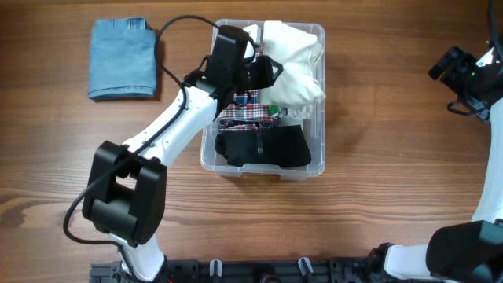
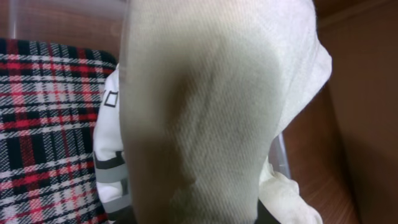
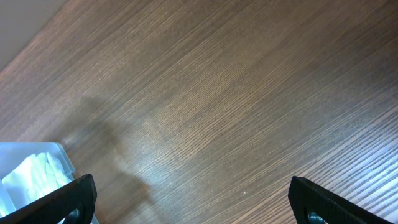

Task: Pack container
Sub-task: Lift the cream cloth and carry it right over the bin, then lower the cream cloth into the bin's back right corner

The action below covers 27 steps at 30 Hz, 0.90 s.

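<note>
The clear container (image 1: 319,118) stands mid-table. It holds a black garment (image 1: 275,148) at the near end, a red plaid cloth (image 1: 247,116) in the middle and a cream garment (image 1: 292,67) at the far end, bulging over the right rim. My left gripper (image 1: 266,72) reaches into the far half, partly open at the cream garment (image 2: 211,106), which fills the left wrist view beside the plaid cloth (image 2: 43,124). At the table's far right my right gripper (image 3: 198,204) hangs open over bare wood, nothing between its fingers.
A folded blue denim piece (image 1: 122,59) lies on the table left of the container. The container's corner (image 3: 37,155) with white fabric shows at the lower left of the right wrist view. The left arm's black cable arcs over the container's far left corner.
</note>
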Motion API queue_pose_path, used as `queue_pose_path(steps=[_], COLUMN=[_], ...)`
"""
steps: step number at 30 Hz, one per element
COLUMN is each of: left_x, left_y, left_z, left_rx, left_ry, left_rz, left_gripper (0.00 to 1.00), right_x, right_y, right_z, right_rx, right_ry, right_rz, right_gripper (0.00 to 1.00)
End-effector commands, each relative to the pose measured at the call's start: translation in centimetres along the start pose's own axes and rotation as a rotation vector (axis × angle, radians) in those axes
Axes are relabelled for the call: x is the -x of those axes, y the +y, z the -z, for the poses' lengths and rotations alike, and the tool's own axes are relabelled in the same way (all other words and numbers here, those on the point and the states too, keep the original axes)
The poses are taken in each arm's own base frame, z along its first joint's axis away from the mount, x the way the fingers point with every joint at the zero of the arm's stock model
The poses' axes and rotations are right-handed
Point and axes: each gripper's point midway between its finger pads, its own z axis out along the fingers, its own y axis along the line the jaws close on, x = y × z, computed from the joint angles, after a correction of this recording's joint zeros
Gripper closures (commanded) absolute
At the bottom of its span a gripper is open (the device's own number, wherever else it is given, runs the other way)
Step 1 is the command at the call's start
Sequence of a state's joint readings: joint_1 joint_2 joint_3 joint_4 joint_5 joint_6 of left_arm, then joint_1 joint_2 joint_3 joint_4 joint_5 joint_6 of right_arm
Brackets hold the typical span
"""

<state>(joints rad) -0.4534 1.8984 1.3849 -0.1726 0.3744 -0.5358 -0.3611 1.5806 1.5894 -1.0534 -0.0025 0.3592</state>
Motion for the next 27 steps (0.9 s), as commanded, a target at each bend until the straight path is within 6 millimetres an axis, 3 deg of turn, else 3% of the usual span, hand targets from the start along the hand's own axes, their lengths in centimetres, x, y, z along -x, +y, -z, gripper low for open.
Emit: queue_pose_path(steps=[1, 4, 6, 17, 27], left_x=[0.3, 0.3, 0.3, 1.2, 6.6], left_y=[-0.4, -0.4, -0.4, -0.4, 2.7], left_z=[-0.3, -0.3, -0.3, 0.5, 6.2], left_rx=[-0.011, -0.010, -0.009, -0.029, 0.021], left_ry=[0.000, 0.001, 0.001, -0.014, -0.149], left_rz=[-0.001, 0.000, 0.000, -0.033, -0.032], left_gripper=[0.50, 0.44, 0.23, 0.23, 0.15], right_x=[0.3, 0.3, 0.3, 0.3, 0.3], right_y=[0.1, 0.1, 0.1, 0.1, 0.1], right_z=[0.0, 0.0, -0.1, 0.0, 0.0], right_rx=[-0.001, -0.001, -0.001, -0.001, -0.001], right_ry=[-0.006, -0.006, -0.006, -0.006, -0.006], right_rz=[-0.008, -0.008, -0.008, -0.008, -0.008], right_gripper=[0.00, 0.00, 0.00, 0.00, 0.00])
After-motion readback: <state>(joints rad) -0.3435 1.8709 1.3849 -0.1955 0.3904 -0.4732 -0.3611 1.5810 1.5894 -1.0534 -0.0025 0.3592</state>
